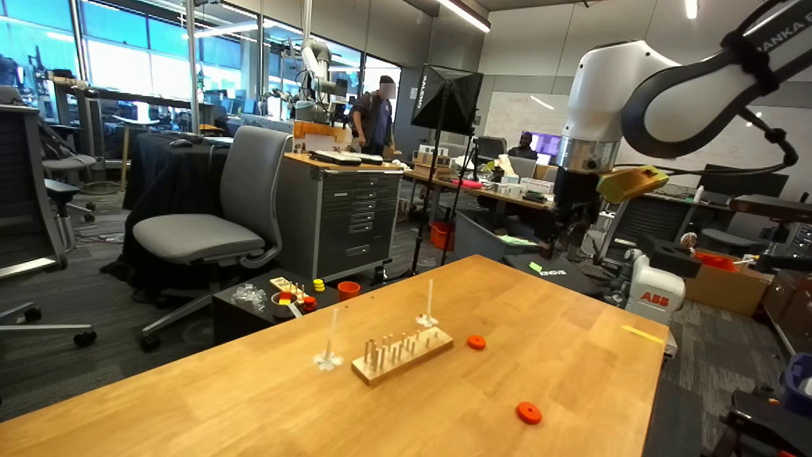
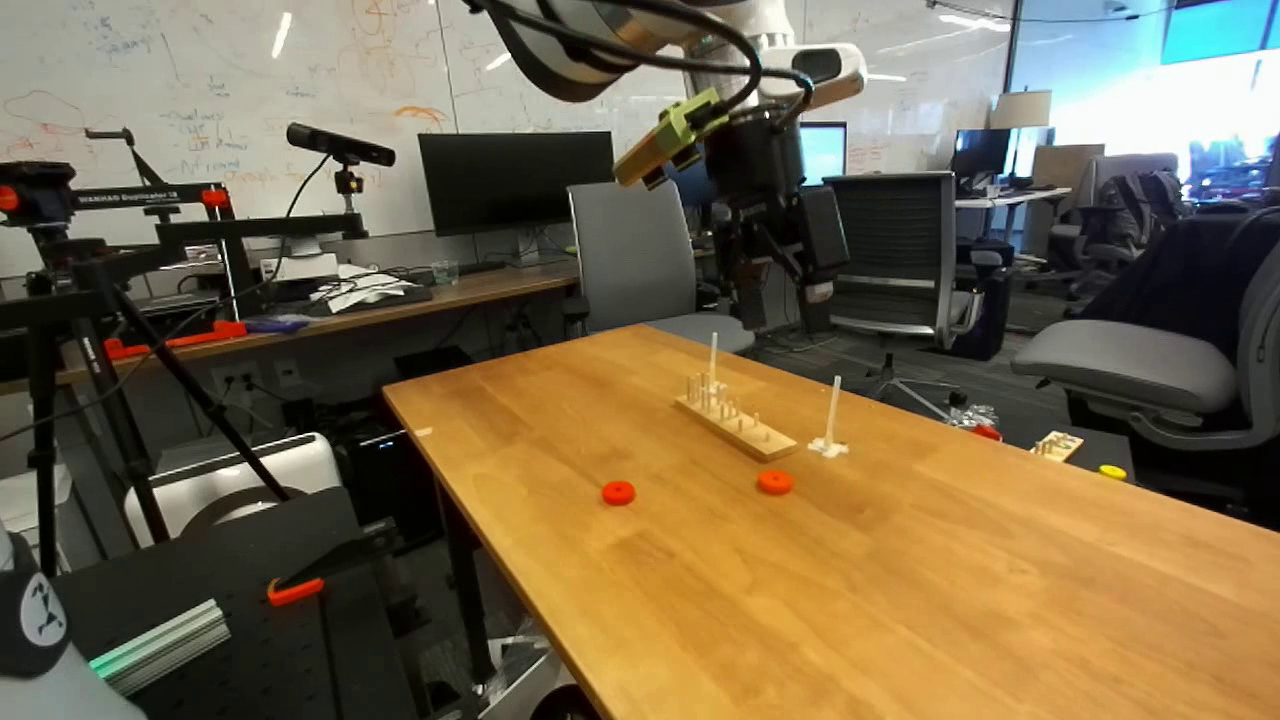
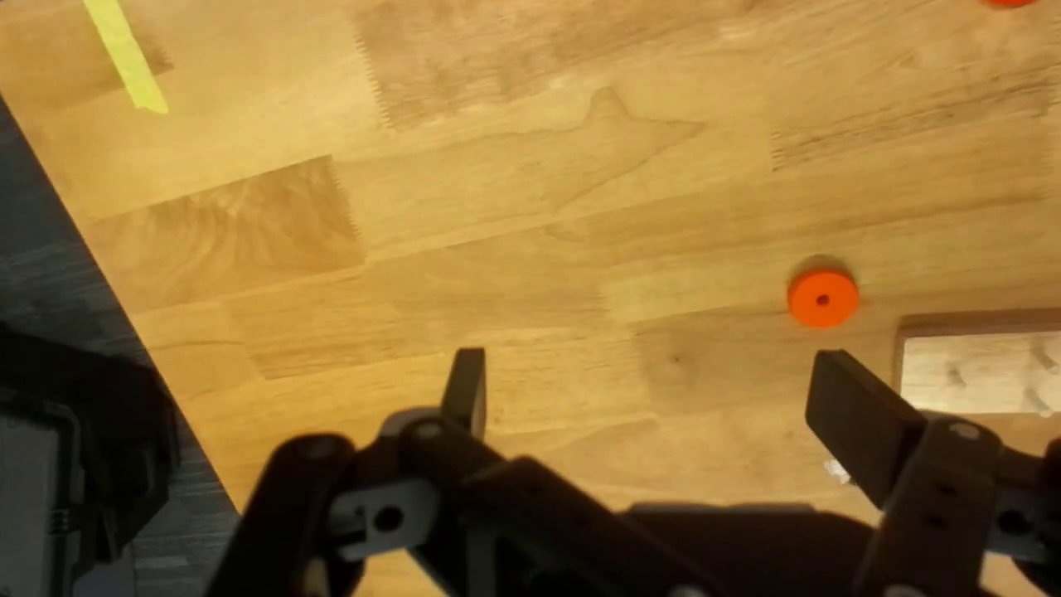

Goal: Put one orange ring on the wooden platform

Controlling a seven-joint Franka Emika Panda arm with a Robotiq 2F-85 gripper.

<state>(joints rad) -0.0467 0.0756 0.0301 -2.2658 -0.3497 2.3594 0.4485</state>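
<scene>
Wrist view: gripper [image 3: 650,377] with fingertips [image 3: 854,406] wide apart, nothing held between, and, going by both exterior views, high above the tabletop [image 3: 514,282]. Just past 1 fingertip in that view, orange ring [image 3: 823,290] flat on the tabletop, near the end of the wooden platform [image 3: 924,373] but not touching it. Looks like a thick little disc, apparently smooth, with a small dark hole at centre. Probably light and stiff, likely plastic, so hardly fragile; might skid or spin under an off-centre squeeze. Best pinched across opposite sides of the outer rim, low and level, leaving the hole free, and with fingertips kept from bumping the platform. Cannot tell the fit between hole and peg. Farther out, the platform itself: pale, square-cut slab with slim round pegs [image 1: 374,358], stubby at the end by the ring, taller at the opposite end. Beyond, in an exterior view, 2nd orange ring [image 1: 528,412], flat and well apart from the platform, plus 2 thin upright rods [image 1: 431,298] in lumpy whitish bases [image 1: 328,362]. Tabletop of smooth, honey-coloured strips with toothed joints; short piece of yellow tape [image 3: 124,54] near its edge.
</scene>
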